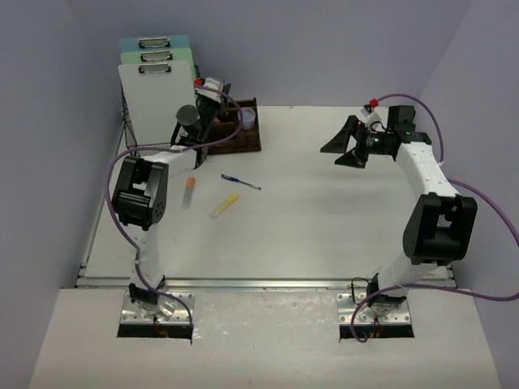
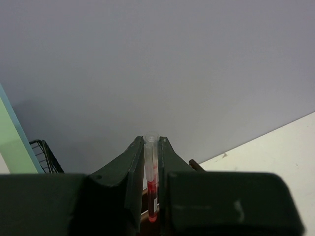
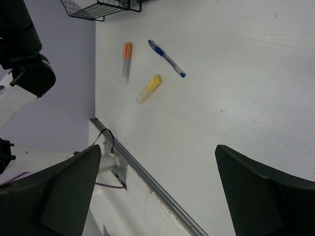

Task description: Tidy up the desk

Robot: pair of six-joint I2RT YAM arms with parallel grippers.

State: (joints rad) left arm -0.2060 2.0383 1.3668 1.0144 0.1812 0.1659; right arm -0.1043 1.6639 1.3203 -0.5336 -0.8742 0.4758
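Left wrist view: the left gripper [image 2: 151, 142] is clenched on a red pen [image 2: 152, 191], which stands upright between the jaws. Pinched so narrowly, it may pivot or slip on release.

Top view: the organiser tray [image 1: 243, 139] lies about under those jaws. The clipboards [image 1: 154, 89] stand just beside them and are easily knocked.

Right wrist view: the right gripper [image 3: 157, 147] gapes, holding nothing. The desk [image 3: 246, 73] lies beneath it, with the orange marker [image 3: 127, 61], yellow highlighter [image 3: 149, 89] and blue pen [image 3: 167, 58] ahead of the jaws, unobstructed.

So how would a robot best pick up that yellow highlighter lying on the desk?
Take the yellow highlighter around the middle of its barrel, probably straight down from above, closing across its narrow width. It lies flat on the desk, apart from the orange marker and blue pen, so both long sides are free.
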